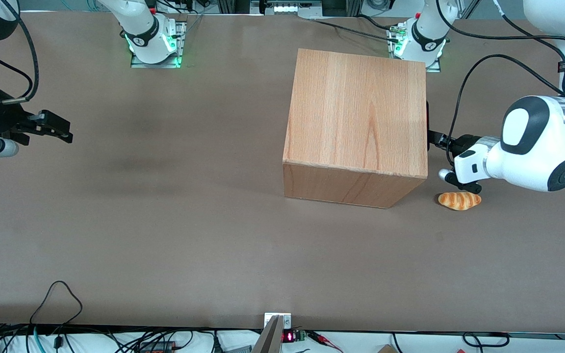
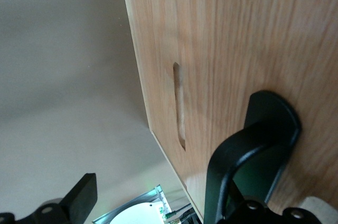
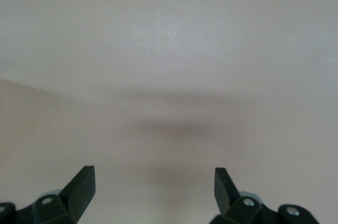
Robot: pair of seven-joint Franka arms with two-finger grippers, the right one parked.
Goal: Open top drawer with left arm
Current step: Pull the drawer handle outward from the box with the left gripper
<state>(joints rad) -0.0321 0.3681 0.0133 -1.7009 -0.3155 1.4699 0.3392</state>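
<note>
Drawer front (image 2: 222,49) of the wooden cabinet (image 1: 358,122) faced the working arm's end of the tabletop (image 1: 165,220), shut flush, so nothing inside could be seen. Its black handle showed in the wrist view. The left arm's gripper (image 1: 442,142) sat at the cabinet's 3 o'clock in the front view, fingers spread wide and holding nothing, one fingertip (image 2: 272,123) at the handle. To open it well, the finger probably needed to hook behind the handle, then pull straight out. A bread roll (image 1: 459,200) lay nearby at 5 o'clock.
</note>
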